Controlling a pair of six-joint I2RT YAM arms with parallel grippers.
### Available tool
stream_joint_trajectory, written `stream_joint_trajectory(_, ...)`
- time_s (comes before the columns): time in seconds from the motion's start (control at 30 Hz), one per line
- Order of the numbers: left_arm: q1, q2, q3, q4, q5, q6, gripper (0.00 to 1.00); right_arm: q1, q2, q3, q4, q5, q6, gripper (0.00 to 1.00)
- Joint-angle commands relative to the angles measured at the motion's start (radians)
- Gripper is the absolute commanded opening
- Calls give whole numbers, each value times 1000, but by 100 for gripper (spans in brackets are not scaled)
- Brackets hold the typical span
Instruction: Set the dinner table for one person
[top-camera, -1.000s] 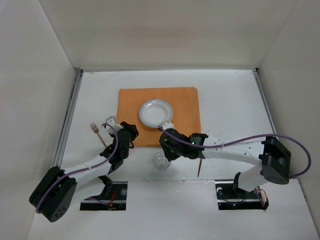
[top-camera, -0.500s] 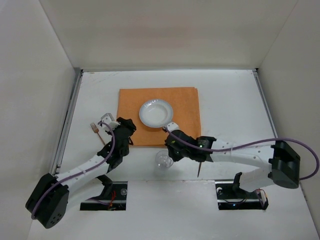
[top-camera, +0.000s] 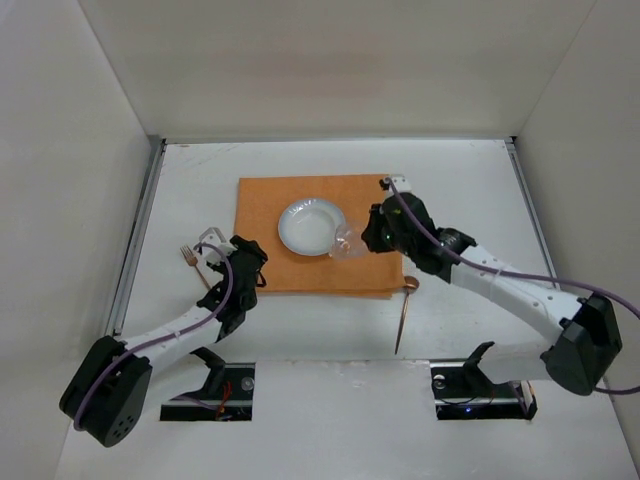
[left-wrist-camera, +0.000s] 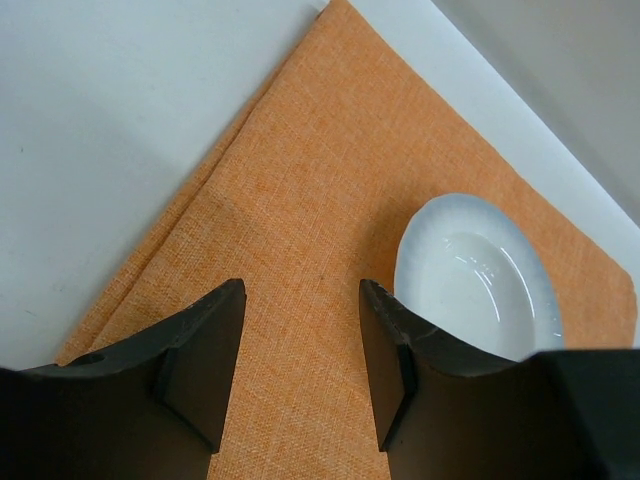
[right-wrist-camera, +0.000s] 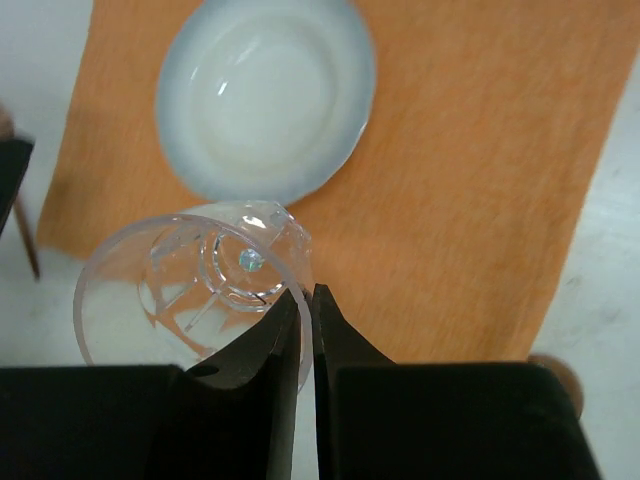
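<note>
Placemat (top-camera: 360, 205) under outstretched right tool (right-wrist-camera: 306, 305) (glass (right-wrist-camera: 190, 290))

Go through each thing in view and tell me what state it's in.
clear cup: empty, held by its rim.
right gripper: shut on the clear cup.
left gripper: open, empty.
white bowl: upright, empty, on the placemat.
fork: lying flat on the table.
spoon: lying flat on the table.

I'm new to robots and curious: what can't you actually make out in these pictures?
- Top view: the thin copper-coloured fork is too small to count its tines.
- Right wrist view: the near rim of the clear plastic cup is hidden behind the right gripper.
- Left wrist view: the near edge of the round white bowl is covered by the left gripper.
</note>
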Motion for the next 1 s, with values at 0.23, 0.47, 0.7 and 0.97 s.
stream_joint_trajectory(0.23,4,50,-9,83,37,11,47,-297,317,277,203,-54,-68,12)
stream_joint_trajectory(0.47,11,68,-3,83,51,11,47,-364,495,412,180,-8,-105,12)
stream_joint_trajectory(0.7,24,79,-1,83,54,5,47,-375,622,517,132,34,-133,13)
stream_joint_trajectory(0.97,52,110,8,88,101,-8,47,-377,675,544,80,63,-143,14)
